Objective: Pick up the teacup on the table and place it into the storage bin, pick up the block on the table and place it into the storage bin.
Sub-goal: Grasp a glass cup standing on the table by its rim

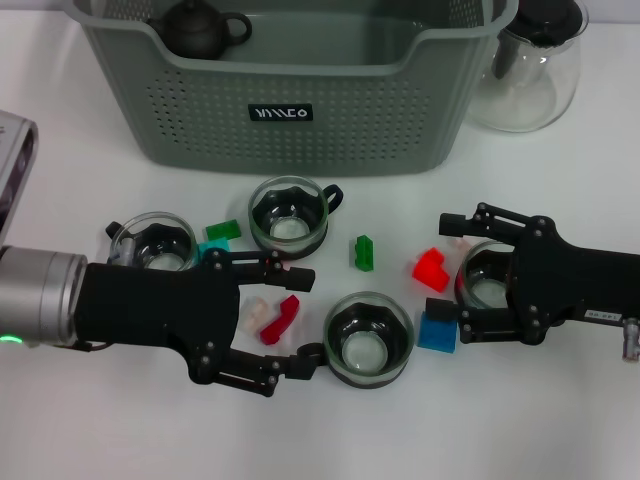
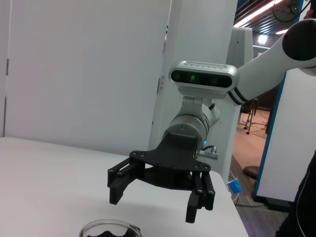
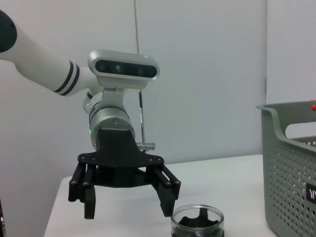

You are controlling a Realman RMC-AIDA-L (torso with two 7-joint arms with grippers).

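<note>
Teacup point(image 1: 368, 339) nearest the robot sits on the white desk point(image 1: 520, 420) just ahead of the left gripper point(image 1: 288, 325), whose fingers are spread wide and hold nothing; the lower finger point(image 1: 262, 371) nearly reaches the cup's rim while the upper finger point(image 1: 270, 270) lies over a red block point(image 1: 280, 319) and a pale block point(image 1: 254, 310) that rest between the two. On the other side the right gripper point(image 1: 452, 276) is also wide open and empty, its fingers straddling a second teacup point(image 1: 487, 276) that sits between them, with a blue block point(image 1: 437, 333) at the lower fingertip and a red-orange block point(image 1: 431, 269) just off the upper one. The near strip of desk in front of both arms is bare. Further in, a third teacup point(image 1: 153, 244) stands beside the left arm, a green block point(image 1: 222, 232) and a teal block point(image 1: 211, 250) just past it, then a fourth teacup point(image 1: 290, 214) with a dark handle, and a small upright green block point(image 1: 363, 253) alone in the gap between the cups. Beyond that, across a narrow band of open desk, the storage bin point(image 1: 300, 110) fills the far middle, its perforated front wall facing the robot and a dark teapot point(image 1: 200, 28) inside at the far left corner. A glass pitcher point(image 1: 530, 62) stands just beside the bin's right end.
</note>
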